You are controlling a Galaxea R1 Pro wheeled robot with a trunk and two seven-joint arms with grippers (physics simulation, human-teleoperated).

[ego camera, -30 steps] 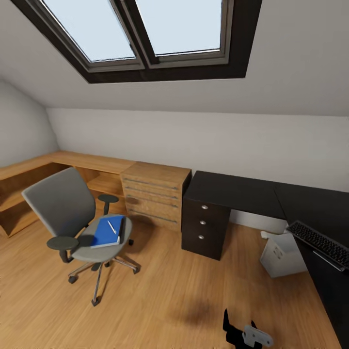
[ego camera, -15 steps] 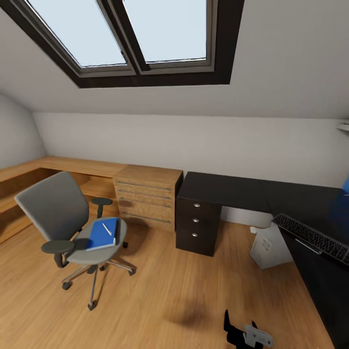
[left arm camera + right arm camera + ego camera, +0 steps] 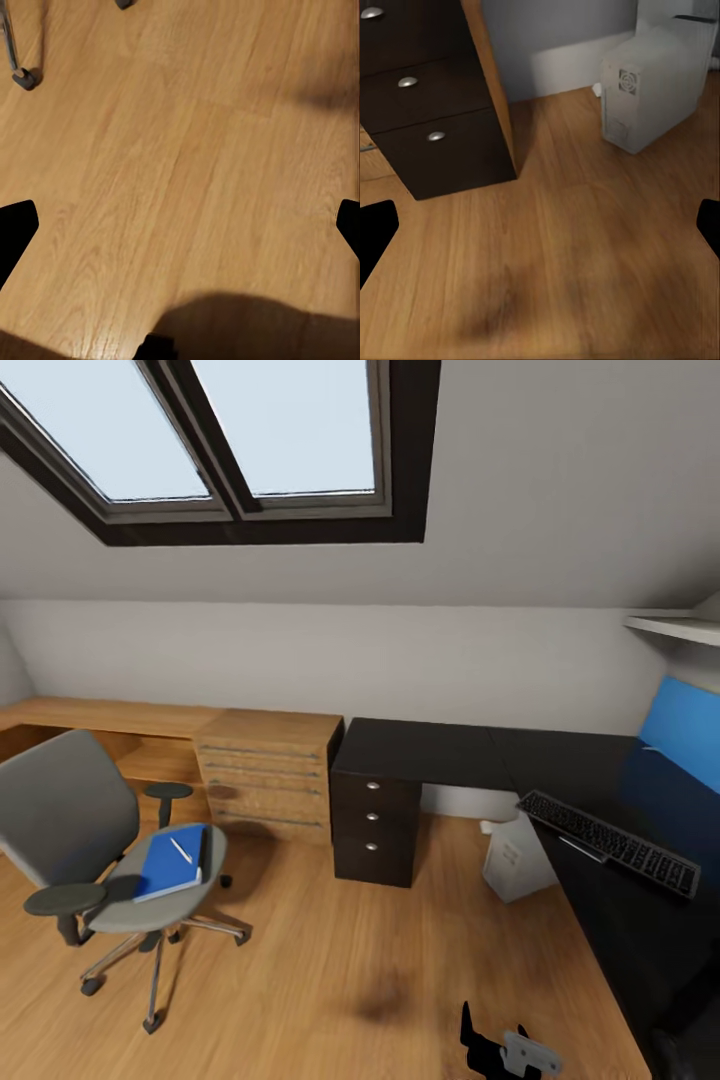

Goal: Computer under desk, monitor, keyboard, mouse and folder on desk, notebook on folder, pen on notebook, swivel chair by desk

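Note:
The grey-backed swivel chair (image 3: 62,812) stands at the left, apart from the desk. On its seat lies the blue folder (image 3: 168,865) with the white pen (image 3: 181,850) on top. A thin dark edge (image 3: 203,849) shows along the folder's side; I cannot tell whether it is the notebook. The black L-shaped desk (image 3: 430,750) fills the right, with the keyboard (image 3: 610,843) on its right wing. The white computer (image 3: 515,857) (image 3: 652,90) stands on the floor under the desk. Monitor and mouse are out of view. My left gripper (image 3: 180,225) and right gripper (image 3: 540,225) hang open over bare floor.
A light wooden drawer cabinet (image 3: 265,770) and a wooden counter (image 3: 100,715) run along the back wall. The desk's black drawers (image 3: 373,820) (image 3: 409,82) face the room. A blue wall panel (image 3: 685,735) and a shelf (image 3: 675,625) are at the right. Several chair wheels show.
The whole head view has shifted left, so the camera has turned right. The blue panel and the shelf have come into view. Nothing in the room has moved.

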